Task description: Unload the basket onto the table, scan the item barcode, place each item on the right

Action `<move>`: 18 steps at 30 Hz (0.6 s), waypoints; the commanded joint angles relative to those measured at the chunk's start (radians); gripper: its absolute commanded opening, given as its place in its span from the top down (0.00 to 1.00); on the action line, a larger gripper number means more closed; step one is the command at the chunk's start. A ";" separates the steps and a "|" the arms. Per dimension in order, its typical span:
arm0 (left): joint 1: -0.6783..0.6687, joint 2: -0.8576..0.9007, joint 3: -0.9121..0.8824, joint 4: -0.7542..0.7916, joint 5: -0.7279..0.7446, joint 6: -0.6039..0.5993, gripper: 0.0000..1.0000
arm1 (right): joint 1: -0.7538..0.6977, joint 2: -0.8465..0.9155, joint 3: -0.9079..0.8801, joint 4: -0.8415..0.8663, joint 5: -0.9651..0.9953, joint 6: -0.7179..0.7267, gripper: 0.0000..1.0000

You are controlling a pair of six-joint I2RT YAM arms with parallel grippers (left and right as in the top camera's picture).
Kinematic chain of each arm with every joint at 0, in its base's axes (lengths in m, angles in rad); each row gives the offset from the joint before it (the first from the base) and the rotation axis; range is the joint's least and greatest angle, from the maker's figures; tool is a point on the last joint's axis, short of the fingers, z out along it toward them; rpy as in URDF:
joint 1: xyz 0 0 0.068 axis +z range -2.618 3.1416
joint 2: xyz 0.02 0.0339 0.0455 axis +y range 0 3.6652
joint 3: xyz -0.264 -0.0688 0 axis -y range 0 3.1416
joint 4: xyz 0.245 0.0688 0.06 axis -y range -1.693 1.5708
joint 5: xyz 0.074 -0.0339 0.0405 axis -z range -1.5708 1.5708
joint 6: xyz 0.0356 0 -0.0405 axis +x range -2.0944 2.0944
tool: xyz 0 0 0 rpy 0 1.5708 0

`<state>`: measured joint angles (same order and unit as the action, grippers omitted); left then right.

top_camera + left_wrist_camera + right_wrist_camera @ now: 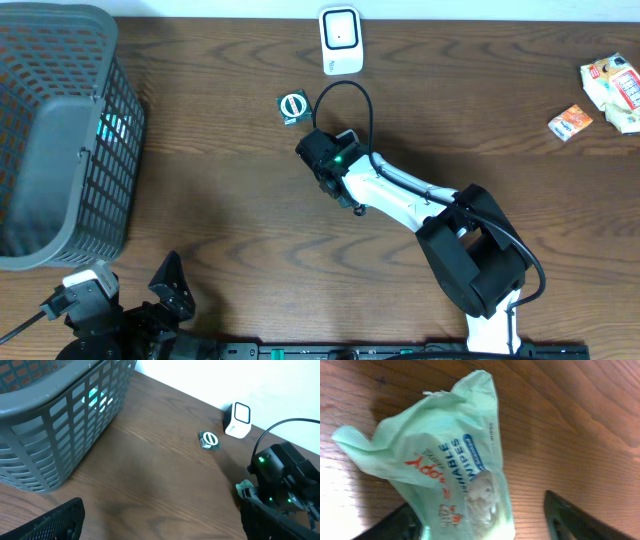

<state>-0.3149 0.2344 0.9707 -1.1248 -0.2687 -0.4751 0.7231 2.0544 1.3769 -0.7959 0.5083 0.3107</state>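
so right up against the right wrist cam there's a pale green wipes packet (pixel 445 460), crumpled, with "WIPES" printed in blue beside a small blue patch and some red lettering next to it. The right gripper (pixel 480 527) sits over it with the jaws parted, one dark finger on each side. The one on the left of that view is pressed up against the plastic, while the other one stands off it with bare wood showing between, so it's straddling the packet, not clamped on it. Can't tell if the packet is flat on the wood or lifted a bit.

From overhead that puts the packet about mid worktop (pixel 220 230), slightly toward the far edge, tucked under the right arm's wrist so you barely see it there.

The left gripper (pixel 165 527) is back at the near left corner, jaws spread as wide as they go, nothing in them.

Other stuff: the white scanner (pixel 341 40) stands at the middle of the far edge, and a little dark green item with a round white logo (pixel 292 106) lies just in front of it. A grey basket (pixel 110 180) takes up the far left corner, and a couple of snack packets (pixel 612 90) lie by the right edge
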 commanded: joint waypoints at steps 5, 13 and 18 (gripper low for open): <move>0.004 -0.002 -0.005 0.001 -0.017 -0.010 0.02 | 0.002 0.016 -0.039 0.071 -0.055 -0.013 0.51; 0.004 -0.002 -0.005 0.001 -0.017 -0.010 0.03 | -0.013 0.015 -0.016 0.063 -0.174 -0.047 0.99; 0.004 -0.002 -0.005 0.001 -0.017 -0.010 0.02 | -0.082 -0.023 0.106 -0.040 -0.417 -0.094 0.99</move>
<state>-0.3149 0.2344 0.9707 -1.1252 -0.2687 -0.4751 0.6838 2.0525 1.4101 -0.8101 0.3340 0.2687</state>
